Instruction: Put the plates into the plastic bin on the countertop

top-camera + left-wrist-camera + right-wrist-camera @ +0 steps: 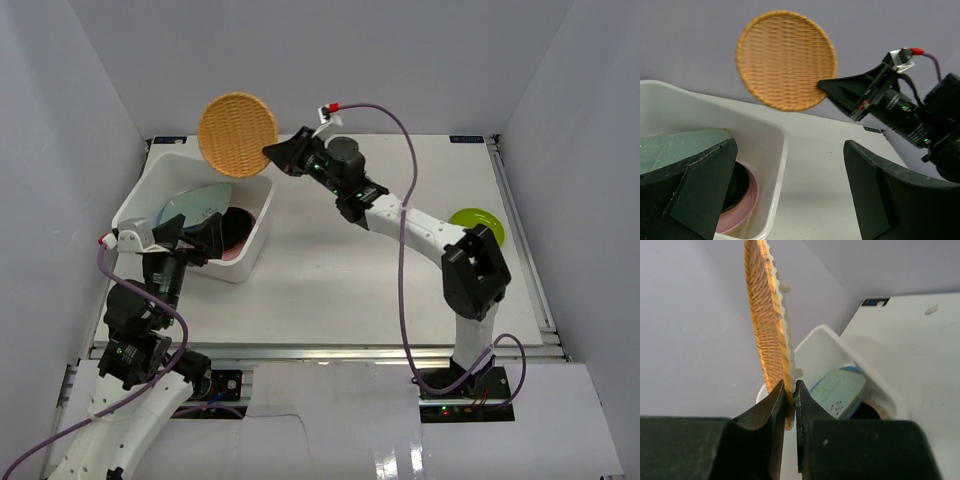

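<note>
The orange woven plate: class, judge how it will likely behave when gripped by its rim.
Probably stiff: the orange woven plate holds flat from one rim pinch by the right gripper. Likely light, since that pinch carries it. Its ridged weave may resist slipping.

Orange woven plate (237, 134); white bin (160, 180); lime plate (480, 222); pink plate (742, 207).

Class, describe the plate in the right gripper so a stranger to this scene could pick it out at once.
Start at the white rectangular plastic bin on the left of the white table. Above it, the right gripper pinches the rim of a round orange woven plate, held in the air. It alone has a basket weave, unlike the plain lime green plate lying on the table.
</note>
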